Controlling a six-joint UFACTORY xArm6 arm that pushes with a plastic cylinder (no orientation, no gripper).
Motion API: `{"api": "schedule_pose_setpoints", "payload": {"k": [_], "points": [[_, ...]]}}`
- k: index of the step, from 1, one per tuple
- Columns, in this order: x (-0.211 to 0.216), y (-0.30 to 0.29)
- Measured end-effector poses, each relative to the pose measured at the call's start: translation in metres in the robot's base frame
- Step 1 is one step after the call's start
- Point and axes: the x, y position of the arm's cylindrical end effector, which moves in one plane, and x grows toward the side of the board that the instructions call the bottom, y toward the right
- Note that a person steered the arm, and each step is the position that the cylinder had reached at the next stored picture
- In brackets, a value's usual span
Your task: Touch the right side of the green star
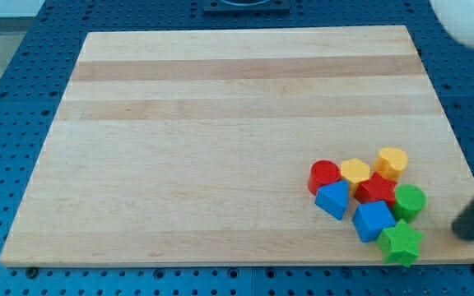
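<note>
The green star [401, 244] lies near the board's bottom right corner, at the lower end of a cluster of blocks. It touches a blue block [373, 220] on its upper left. A green round block [409, 201] sits just above it. The dark rod enters from the view's right edge, and my tip [462, 233] is to the right of the green star, a clear gap away, near the board's right edge.
The cluster also holds a red star [376, 189], a red round block [324, 175], a blue block [332, 200], a yellow hexagon-like block [355, 171] and a yellow round block [392, 162]. The wooden board [220, 123] lies on a blue perforated table.
</note>
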Motion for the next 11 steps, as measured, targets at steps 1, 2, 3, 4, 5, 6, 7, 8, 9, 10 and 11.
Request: {"api": "schedule_pose_setpoints", "payload": {"k": [1,2,3,4,5,6,7,8,9,10,11], "points": [[0.001,-0.004],[0.001,-0.005],[0.002,-0.008],[0.002,-0.008],[0.002,-0.009],[0.002,-0.014],[0.002,-0.027],[0.002,-0.042],[0.002,-0.045],[0.002,-0.046],[0.002,-0.034]]}}
